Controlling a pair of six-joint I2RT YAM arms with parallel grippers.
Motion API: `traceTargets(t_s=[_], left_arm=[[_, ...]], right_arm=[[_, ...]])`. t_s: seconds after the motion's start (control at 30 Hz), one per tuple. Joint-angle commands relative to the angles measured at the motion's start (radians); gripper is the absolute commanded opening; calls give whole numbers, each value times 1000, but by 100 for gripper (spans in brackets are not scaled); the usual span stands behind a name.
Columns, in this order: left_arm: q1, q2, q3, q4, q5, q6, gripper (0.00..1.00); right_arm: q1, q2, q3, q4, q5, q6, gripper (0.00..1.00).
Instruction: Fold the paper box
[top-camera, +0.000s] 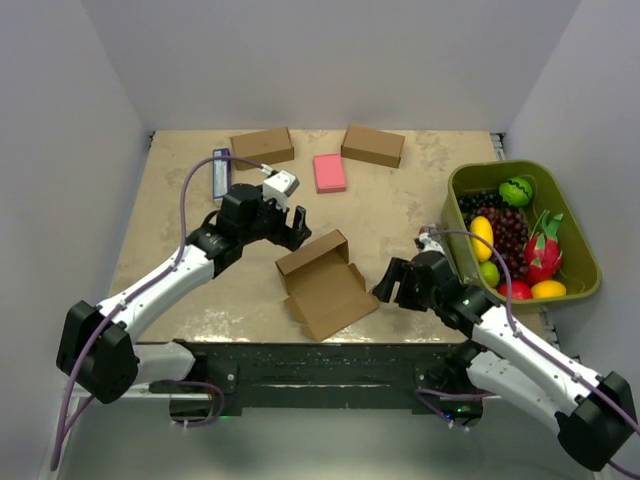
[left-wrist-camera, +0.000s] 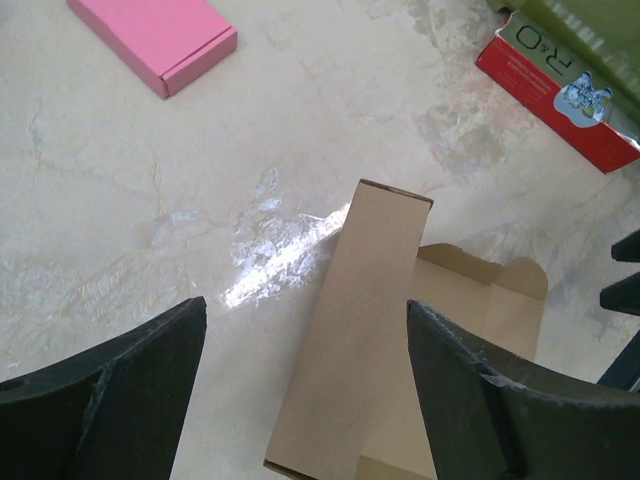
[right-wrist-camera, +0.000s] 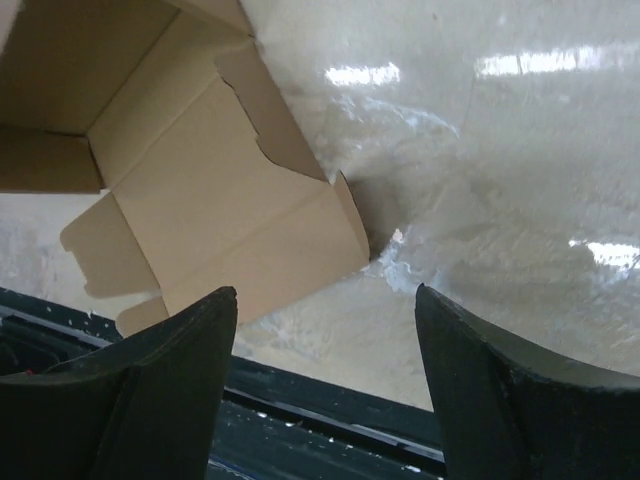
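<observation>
count, table top.
paper box (top-camera: 325, 285): one, between my left gripper (top-camera: 292, 226) and my right gripper (top-camera: 388, 284).
closed brown boxes: two, the left brown box (top-camera: 262, 147) and the right brown box (top-camera: 372, 146), both beyond my left gripper.
pink box (top-camera: 329, 172): one, between those two.
flat purple box (top-camera: 221, 172): one, beyond my left gripper, to its left.
red carton (left-wrist-camera: 555, 75): one, near my right gripper.
green basket (top-camera: 585, 255): one, right of my right gripper.
in it, as far as i can see: long yellow fruit (top-camera: 481, 237) one, round yellow fruit (top-camera: 549, 289) one, grape bunches two, dragon fruit (top-camera: 543, 250) one, striped green melon (top-camera: 516, 190) one, lime (top-camera: 489, 272) one, red fruit (top-camera: 515, 290) one.
</observation>
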Motion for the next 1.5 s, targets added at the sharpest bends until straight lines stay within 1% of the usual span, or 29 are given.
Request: traceTargets(t_s=[0.0,0.07,0.1,0.17,0.3,0.47,0.67,0.87,0.9,0.97,1.0,1.07,1.1,1.13,1.27,1.3,1.37,1.4,1.47], left_arm=[[6,-39,-16,22,-9,-12,85],[6,-43,-20,22,-5,-17,86],[8,-42,-20,20,-3,-18,86],[8,-42,-25,17,-1,-20,86],[8,-40,-25,16,-1,-21,86],[6,-39,-29,19,2,-23,86],[8,-31,-28,17,8,-24,86],[6,-31,-28,19,9,-23,87],[6,-31,-29,20,14,-21,86],[6,-34,-29,20,17,-20,87],[6,-36,-28,19,20,-15,86],[6,-48,-29,23,28,-6,87],[2,-54,-31,25,35,3,86],[0,-60,-33,29,41,11,87],[-26,-97,-31,29,54,54,87],[-41,-102,-33,29,57,68,86],[-55,-121,-33,29,58,81,86],[-69,-128,-33,29,66,94,86],[-81,-146,-34,31,92,106,87]], right_arm=[[-3,-77,-115,22,-68,159,72],[-1,-86,-143,45,-57,156,69],[-3,-84,-162,71,-52,154,65],[-3,-68,-176,77,-45,128,64],[-3,-17,-198,144,-36,82,60],[-3,46,-199,194,-9,25,58],[-3,101,-213,322,-8,-22,56],[-3,199,-189,410,-23,-74,50],[-3,213,-174,412,-28,-89,47],[-3,252,-157,413,-34,-103,43],[-3,261,-138,404,-42,-120,42],[-3,270,-118,387,-51,-134,31],[-3,269,-91,346,-51,-143,26],[-3,267,-75,320,-55,-148,18],[-3,258,49,168,-68,-179,9],[-3,265,119,92,-68,-191,8],[-1,287,196,4,-57,-199,8],[-3,322,271,-83,-48,-205,7],[-1,360,339,-156,-39,-214,6]])
